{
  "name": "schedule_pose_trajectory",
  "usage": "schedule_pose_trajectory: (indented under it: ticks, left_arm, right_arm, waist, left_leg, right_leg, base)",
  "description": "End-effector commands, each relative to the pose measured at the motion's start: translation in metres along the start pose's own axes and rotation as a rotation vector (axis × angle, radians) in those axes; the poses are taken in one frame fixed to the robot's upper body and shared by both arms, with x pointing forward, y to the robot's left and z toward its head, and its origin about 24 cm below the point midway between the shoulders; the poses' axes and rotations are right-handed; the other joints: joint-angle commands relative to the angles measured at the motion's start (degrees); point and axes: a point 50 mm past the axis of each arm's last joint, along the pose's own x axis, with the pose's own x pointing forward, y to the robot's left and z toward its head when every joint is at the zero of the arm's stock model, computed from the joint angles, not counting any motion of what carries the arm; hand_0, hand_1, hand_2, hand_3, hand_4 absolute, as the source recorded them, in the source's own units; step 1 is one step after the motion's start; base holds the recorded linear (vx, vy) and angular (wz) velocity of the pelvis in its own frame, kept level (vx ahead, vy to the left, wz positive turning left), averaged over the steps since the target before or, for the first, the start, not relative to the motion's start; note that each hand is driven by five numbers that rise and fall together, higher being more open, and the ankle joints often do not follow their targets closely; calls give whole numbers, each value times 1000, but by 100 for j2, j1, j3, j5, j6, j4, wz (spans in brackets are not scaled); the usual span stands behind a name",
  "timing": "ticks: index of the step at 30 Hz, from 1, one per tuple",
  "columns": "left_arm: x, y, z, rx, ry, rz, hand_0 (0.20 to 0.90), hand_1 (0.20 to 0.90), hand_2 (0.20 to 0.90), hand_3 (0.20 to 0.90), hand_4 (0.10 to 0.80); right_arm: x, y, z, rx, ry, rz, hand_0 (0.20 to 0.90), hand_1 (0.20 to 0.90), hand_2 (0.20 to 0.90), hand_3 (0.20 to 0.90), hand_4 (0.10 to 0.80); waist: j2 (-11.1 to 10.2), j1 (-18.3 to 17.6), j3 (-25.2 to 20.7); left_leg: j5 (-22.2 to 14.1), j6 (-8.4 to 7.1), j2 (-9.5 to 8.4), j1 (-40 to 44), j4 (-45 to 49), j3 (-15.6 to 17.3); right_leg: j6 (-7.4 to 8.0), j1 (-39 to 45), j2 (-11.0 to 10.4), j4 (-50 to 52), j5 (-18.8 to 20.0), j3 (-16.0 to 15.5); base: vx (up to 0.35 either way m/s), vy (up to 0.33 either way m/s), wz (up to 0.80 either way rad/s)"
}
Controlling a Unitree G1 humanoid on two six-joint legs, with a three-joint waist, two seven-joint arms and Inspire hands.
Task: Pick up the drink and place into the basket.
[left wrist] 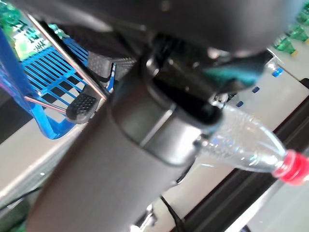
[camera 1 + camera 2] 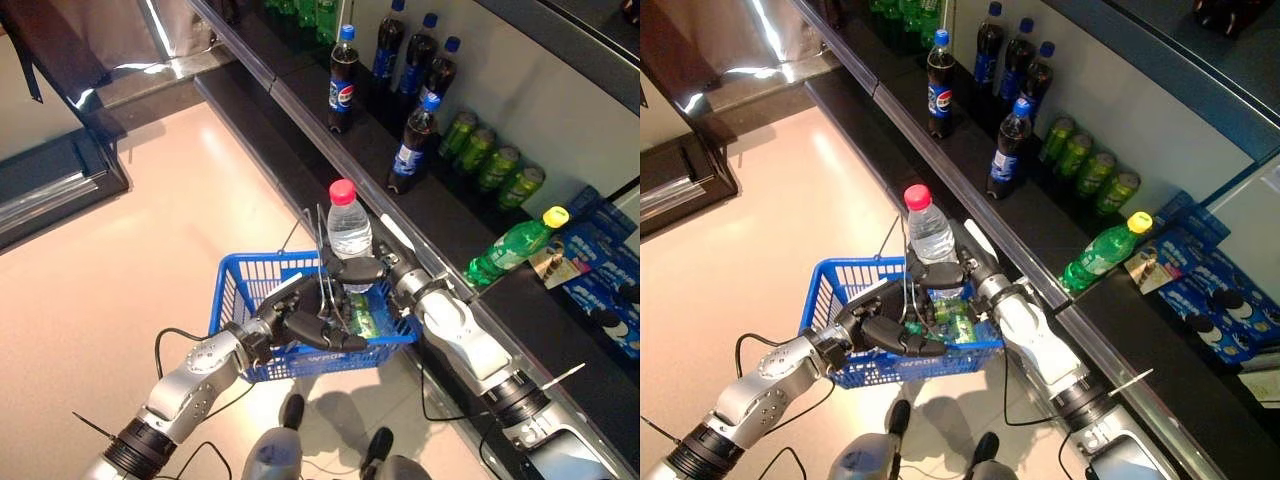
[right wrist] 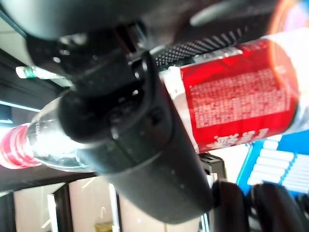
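My right hand (image 2: 366,270) is shut on a clear water bottle (image 2: 350,226) with a red cap and a red label (image 3: 236,96). It holds the bottle upright above the right part of a blue wire-handled basket (image 2: 234,282). The bottle's lower half is hidden behind the hand. My left hand (image 2: 300,328) is at the basket's near rim, with its fingers curled on the thin metal handles (image 1: 58,48). A green packet (image 2: 362,318) lies inside the basket (image 1: 43,82). In the left wrist view the bottle (image 1: 246,145) shows past the hand.
A dark shelf edge (image 2: 300,115) runs just right of the basket. On the shelf stand cola bottles (image 2: 342,80), green cans (image 2: 490,160), a green bottle with a yellow cap (image 2: 512,245) and blue packs (image 2: 600,275). Beige floor (image 2: 110,280) lies to the left.
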Motion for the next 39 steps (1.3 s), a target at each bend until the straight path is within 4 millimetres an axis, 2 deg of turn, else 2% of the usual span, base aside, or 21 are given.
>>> schedule_pose_trajectory:
  ticks: [1,12,14,23,33,39]
  left_arm:
    - [7,-114,149,197,-869,-700,300,300,300,200,100]
    - [4,-117,152,207,-885,-723,300,300,300,200,100]
    - [3,-118,152,211,-891,-726,300,300,300,200,100]
    - [0,-121,152,219,-901,-728,300,300,300,200,100]
    - [-1,-119,152,221,-905,-722,300,300,300,200,100]
    - [-4,-113,152,227,-911,-696,300,300,300,200,100]
  right_arm:
    - [9,37,-13,-38,38,103,300,300,300,200,100]
    - [4,50,-46,-23,205,120,300,300,300,200,100]
    - [1,54,-55,11,254,129,300,300,300,200,100]
    - [-9,67,-70,169,316,118,300,300,300,200,100]
    - [-10,71,-67,333,272,75,300,300,300,200,100]
    - [-14,57,-60,384,194,-2,300,300,300,200,100]
  waist:
    - [-109,175,-1805]
    - [-133,239,-1801]
    - [-137,246,-1806]
    - [-135,250,-1793]
    - [-108,233,-1787]
    - [-71,167,-1808]
  left_leg:
    - [-611,-142,93,390,48,317]
    - [-596,-136,97,383,40,325]
    - [-589,-140,99,373,38,328]
    - [-585,-138,111,368,42,354]
    - [-582,-135,121,389,28,383]
    - [-590,-131,121,408,27,425]
  right_leg:
    - [109,-114,-117,70,134,-77]
    - [109,-101,-118,57,151,-96]
    - [111,-100,-112,44,157,-84]
    - [116,-101,-113,46,164,-88]
    - [108,-100,-100,46,167,-83]
    - [117,-101,-98,43,161,-55]
  base:
    - [0,0,0]
    - [-1,0,0]
    - [0,0,0]
    - [0,0,0]
    - [0,0,0]
    - [0,0,0]
